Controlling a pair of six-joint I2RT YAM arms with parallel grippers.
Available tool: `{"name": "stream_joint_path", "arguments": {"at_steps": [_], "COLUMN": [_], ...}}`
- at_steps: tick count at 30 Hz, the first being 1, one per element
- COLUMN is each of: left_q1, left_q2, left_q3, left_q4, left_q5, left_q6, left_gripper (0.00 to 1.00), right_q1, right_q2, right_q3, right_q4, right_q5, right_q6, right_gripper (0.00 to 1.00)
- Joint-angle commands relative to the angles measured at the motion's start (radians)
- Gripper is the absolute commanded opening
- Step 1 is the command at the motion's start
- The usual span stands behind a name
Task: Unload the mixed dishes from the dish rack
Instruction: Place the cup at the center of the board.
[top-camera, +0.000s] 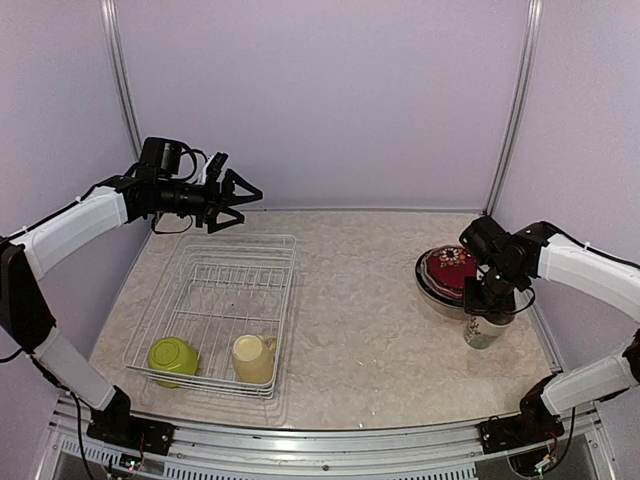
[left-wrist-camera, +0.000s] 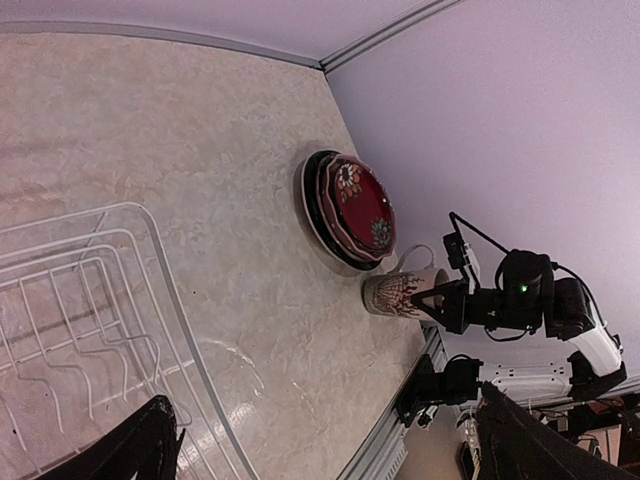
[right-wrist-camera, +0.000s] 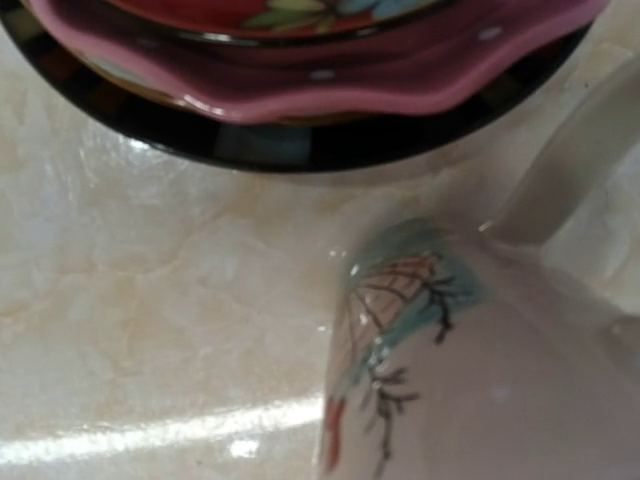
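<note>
The white wire dish rack sits at the left and holds a lime-green bowl and a pale yellow mug at its near end. My left gripper hangs open and empty above the rack's far edge; its dark fingertips frame the bottom of the left wrist view. At the right, a stack of plates topped by a dark red one rests on the table. Beside it stands the white floral mug, and my right gripper is shut on its rim. The right wrist view shows the mug close up, with no fingers in sight.
The pink wavy plate and black plate lie just beyond the mug. The table's right wall and metal side rail run close to the mug. The rack's corner fills the lower left of the left wrist view.
</note>
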Motion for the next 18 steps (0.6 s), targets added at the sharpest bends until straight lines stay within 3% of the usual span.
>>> {"name": "stream_joint_path", "arguments": {"at_steps": [1, 6, 18], "left_q1": [0.004, 0.001, -0.027], "left_q2": [-0.016, -0.014, 0.004], "left_q3": [0.014, 0.014, 0.017], "left_q4": [-0.017, -0.018, -0.035], "left_q5": [0.008, 0.008, -0.006], "left_q6": [0.005, 0.005, 0.030], "left_gripper": [0.99, 0.99, 0.98], "right_q1": [-0.025, -0.033, -0.033], "right_q2": [-0.006, -0.010, -0.047], "right_q3": [-0.018, -0.041, 0.081], "right_q4": [0.051, 0.070, 0.018], "right_q5": [0.022, 0.001, 0.021], "right_q6": [-0.019, -0.025, -0.077], "right_gripper": [0.00, 0.12, 0.56]}}
